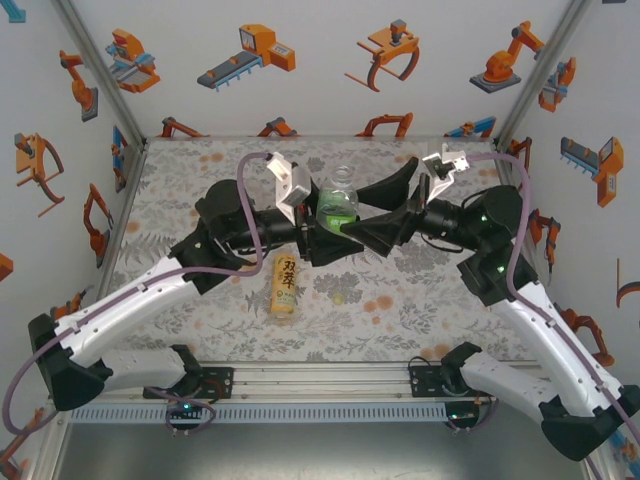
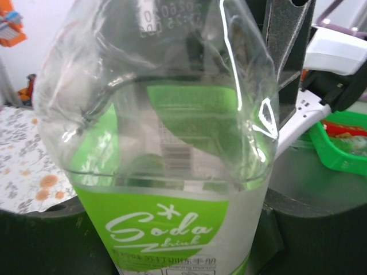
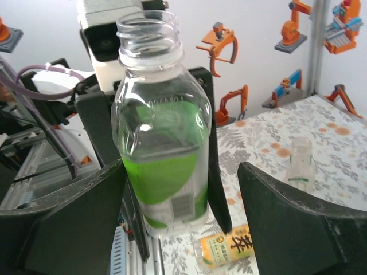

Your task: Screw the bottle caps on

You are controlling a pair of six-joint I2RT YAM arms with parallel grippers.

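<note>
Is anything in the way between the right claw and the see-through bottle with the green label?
No, nothing visible. The right gripper is open with a finger on each side of the clear bottle, which the left gripper holds upright. The amber bottle lies on the table below, out of the way.

Close up, the clear bottle (image 2: 172,172) is cropped at neck and base.

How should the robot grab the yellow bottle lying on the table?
Probably around its labelled middle, from straight above. The yellow bottle lies on its side on the table, so jaws can close across its narrow round body.
</note>
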